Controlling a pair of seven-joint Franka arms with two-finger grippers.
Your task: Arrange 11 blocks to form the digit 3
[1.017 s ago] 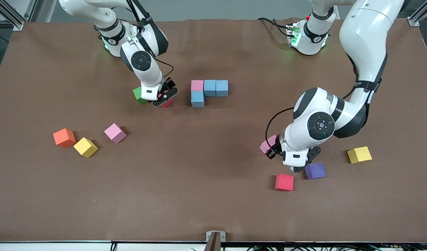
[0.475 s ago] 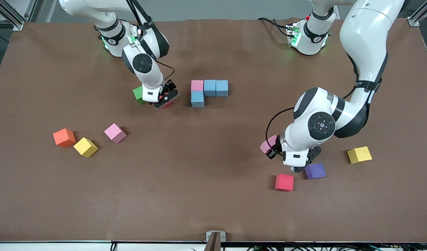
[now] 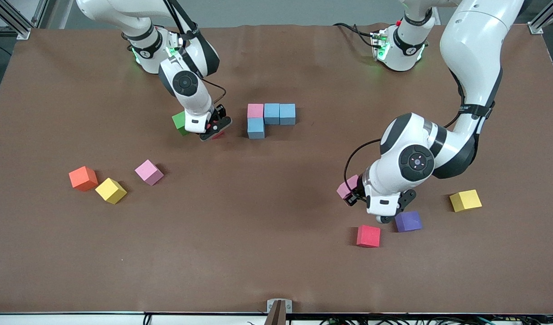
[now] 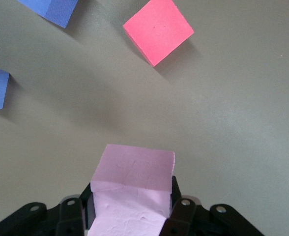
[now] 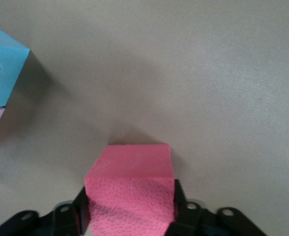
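R gripper point(image 3: 214, 131) low at the table, toward the right arm's end. Fingers point(image 5: 180, 204) closing on both sides of a red block point(image 5: 130, 189); block sits between the pads, only a sliver of it shows under the hand in front view. Green cube point(image 3: 180, 123) just beside the gripper, on the side away from the started figure.

Started figure sits near the R gripper, toward the table middle: pink block point(image 3: 255, 110) + two light blue blocks point(image 3: 279, 113) in a row, touching, w/ a third light blue block point(image 3: 256, 128) touching the pink one on the side nearer the front cam. Four cubes so far, L-shaped.

L gripper point(image 3: 354, 192) over the table toward the left arm's end, clamped on a pink cube point(image 4: 132, 189); cube fills the gap between the fingers point(image 4: 183, 209) and sticks out past the tips. It is lifted, not resting on the table.

Around L gripper: purple block point(image 3: 408, 221) and loose red block point(image 3: 368, 236) both nearer the front cam, red one nearest, approx. side by side but apart. Yellow block point(image 3: 465, 200) farther toward the left arm's end, well apart from the gripper.

Right arm's end, nearer the front cam than the R gripper: orange cube point(image 3: 83, 178), tilted yellow cube point(image 3: 110, 190) just beside it, loose pink block point(image 3: 149, 172) near those two, none touching.
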